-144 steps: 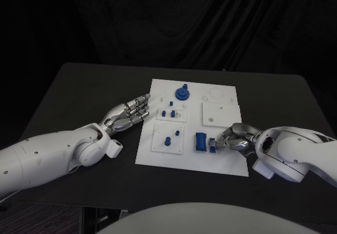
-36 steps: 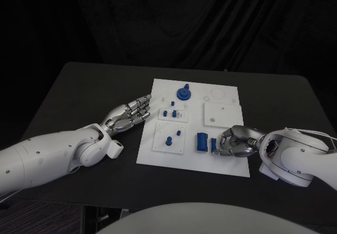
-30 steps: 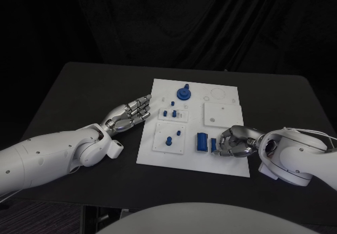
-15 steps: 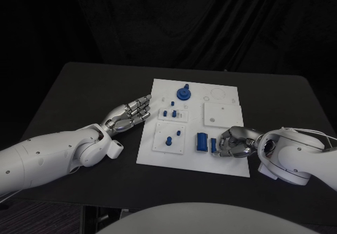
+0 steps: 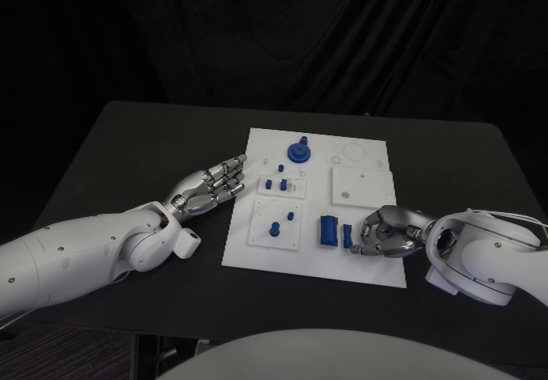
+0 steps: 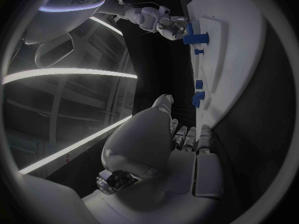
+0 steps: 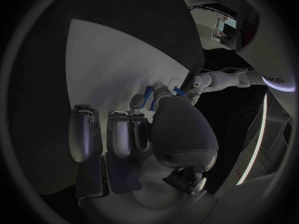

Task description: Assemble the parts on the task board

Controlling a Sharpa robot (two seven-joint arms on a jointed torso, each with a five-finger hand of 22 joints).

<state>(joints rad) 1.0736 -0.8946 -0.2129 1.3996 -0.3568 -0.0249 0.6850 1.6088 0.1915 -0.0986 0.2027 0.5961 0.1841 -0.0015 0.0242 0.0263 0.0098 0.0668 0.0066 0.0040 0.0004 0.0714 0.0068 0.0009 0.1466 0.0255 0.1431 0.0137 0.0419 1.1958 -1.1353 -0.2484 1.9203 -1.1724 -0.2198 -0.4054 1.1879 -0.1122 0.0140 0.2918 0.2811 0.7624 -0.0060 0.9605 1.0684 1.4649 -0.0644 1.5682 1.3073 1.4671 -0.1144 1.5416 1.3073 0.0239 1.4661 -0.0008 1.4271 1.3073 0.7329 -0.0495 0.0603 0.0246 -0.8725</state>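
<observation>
The white task board (image 5: 363, 261) lies mid-table. On it stand a blue round part (image 5: 298, 150), two short pegs (image 5: 274, 184), two more pegs (image 5: 274, 229) and an upright blue block (image 5: 328, 230). Just right of that block is a small blue part (image 5: 347, 235). My right hand (image 5: 388, 234) is curled at it, and its fingertips (image 7: 138, 102) are beside the part (image 7: 148, 95). In the left wrist view the right hand (image 6: 159, 21) meets the blue pieces (image 6: 194, 35). My left hand (image 5: 211, 187) lies open beside the board's left edge, holding nothing.
Two raised white square plates (image 5: 359, 184) sit on the board's right and middle. Bare black table (image 5: 137, 150) surrounds the board on all sides. My left forearm (image 5: 92, 253) lies across the front left of the table.
The right hand has stayed curled beside the small blue part and shifted slightly toward the board's right front corner. The left hand and the other parts have stayed still.
</observation>
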